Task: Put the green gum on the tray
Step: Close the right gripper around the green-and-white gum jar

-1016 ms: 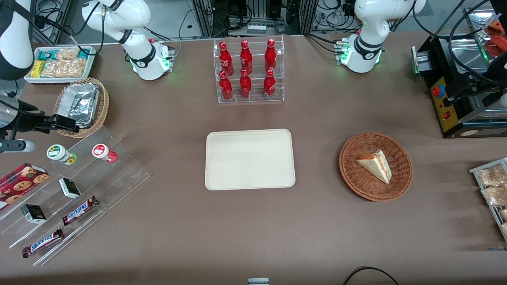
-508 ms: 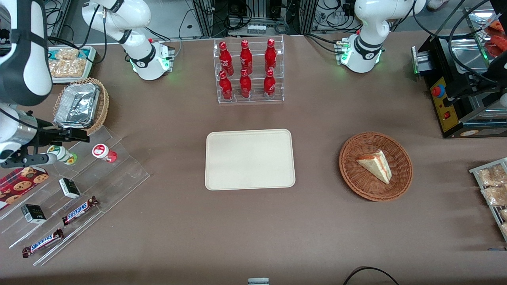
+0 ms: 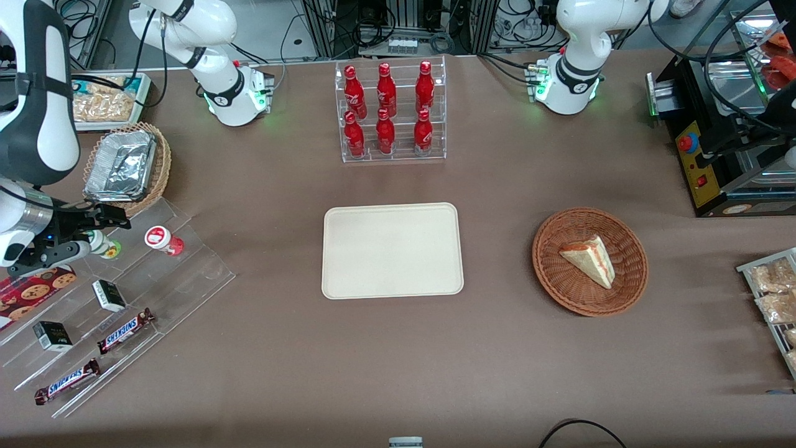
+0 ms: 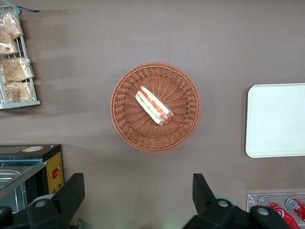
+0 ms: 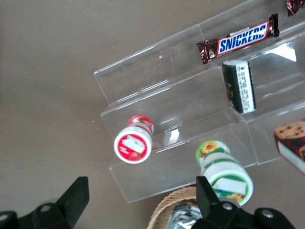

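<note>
The green gum [image 3: 109, 249] stands on the upper step of the clear acrylic rack [image 3: 186, 274], its lid mostly hidden under my arm. In the right wrist view the green gum [image 5: 224, 172] shows its white lid and green-yellow label, close beside one finger [image 5: 208, 194]. My right gripper [image 3: 101, 235] hovers over the gum, open and empty; in the wrist view the gripper [image 5: 142, 200] has its jaws spread wide. The cream tray [image 3: 393, 250] lies flat at the table's middle, bare; its edge also shows in the left wrist view [image 4: 276, 119].
A red canister [image 3: 163, 239] stands beside the gum on the same step [image 5: 134, 143]. Snickers bars [image 3: 124, 330], small dark boxes and a cookie box [image 3: 31, 292] lie on the rack. A foil-filled basket [image 3: 124, 165], a cola bottle rack [image 3: 388, 112] and a sandwich basket [image 3: 589, 261] stand around.
My right gripper has moved from beside the foil basket toward the front camera and now sits over the green gum, hiding its lid. Nothing else moved.
</note>
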Motion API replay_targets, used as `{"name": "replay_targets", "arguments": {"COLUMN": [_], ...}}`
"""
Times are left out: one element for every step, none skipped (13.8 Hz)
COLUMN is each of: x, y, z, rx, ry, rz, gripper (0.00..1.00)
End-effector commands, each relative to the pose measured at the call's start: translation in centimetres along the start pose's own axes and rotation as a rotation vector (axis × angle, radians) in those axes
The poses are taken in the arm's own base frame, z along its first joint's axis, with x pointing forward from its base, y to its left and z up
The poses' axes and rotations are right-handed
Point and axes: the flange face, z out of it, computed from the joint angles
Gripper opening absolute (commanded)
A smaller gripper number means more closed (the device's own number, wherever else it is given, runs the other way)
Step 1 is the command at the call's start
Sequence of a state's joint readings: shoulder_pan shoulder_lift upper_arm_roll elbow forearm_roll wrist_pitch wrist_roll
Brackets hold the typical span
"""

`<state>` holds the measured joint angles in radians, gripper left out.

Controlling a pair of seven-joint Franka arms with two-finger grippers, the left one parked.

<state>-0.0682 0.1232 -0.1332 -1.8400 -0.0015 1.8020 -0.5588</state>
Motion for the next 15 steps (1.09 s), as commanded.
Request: {"name": "replay_targets", "arguments": {"x": [-0.5, -1.0, -1.5, -2.2, -2.9, -3.2, -3.9, -4.1, -4.3, -4.7, -4.8, -5.0, -5.4, -5.4, -5.5], "y": [0.9, 1.8, 2.6, 3.6, 4.6, 5.2, 6.2, 6.6, 6.7, 7.2, 7.2, 7.3, 7.6, 7.6, 7.5], "z": [0.5, 0.6, 1.1, 1.7, 2.1, 2.5, 2.9, 3.4, 4.0, 4.4, 4.7, 4.8, 5.0, 5.4, 5.8], "rx": [-0.028, -0.033, -0.035, -0.041, -0.049, -0.059, -0.069, -0.08, -0.084, -0.09, -0.09, -0.089, -0.087, -0.087, -0.09], "ry": [0.018, 0.026, 0.031, 0.041, 0.052, 0.063, 0.074, 0.083, 0.087, 0.092, 0.094, 0.093, 0.092, 0.093, 0.096], "rz": [-0.101, -0.156, -0.204, -0.214, -0.236, -0.283, -0.299, -0.313, -0.318, -0.323, -0.333, -0.333, -0.327, -0.327, -0.329], "gripper": [1.0, 1.0, 1.0, 1.0, 1.0, 1.0, 1.0, 1.0, 1.0, 1.0, 1.0, 1.0, 1.0, 1.0, 1.0]}}
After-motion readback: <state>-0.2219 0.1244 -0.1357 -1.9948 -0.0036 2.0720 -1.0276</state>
